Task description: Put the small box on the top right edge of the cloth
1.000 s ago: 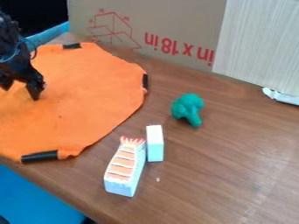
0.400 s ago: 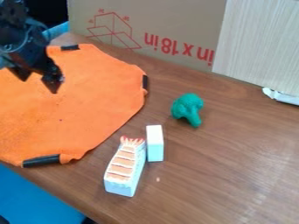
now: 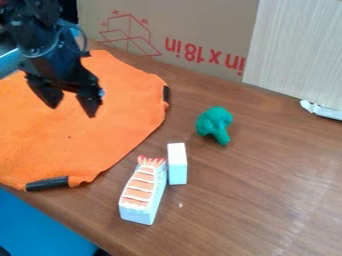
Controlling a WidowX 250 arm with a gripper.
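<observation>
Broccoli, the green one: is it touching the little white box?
Apart: the camera view shows brown tabletop between the broccoli and the white box.

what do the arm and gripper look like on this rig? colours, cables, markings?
Arm: black, chunky linked segments, small light specks on the housing. Thin dark cable loops along one side. Gripper: black, two broad fingers tapering toward the tips, a small pale bluish spot on one.

Cloth: matt orange fabric, soft-looking. Table: brown wood grain, with a slight sheen. Box panel: matt brown cardboard. Pale board: fine-grained, matt. Broccoli piece: bumpy surface.
</observation>
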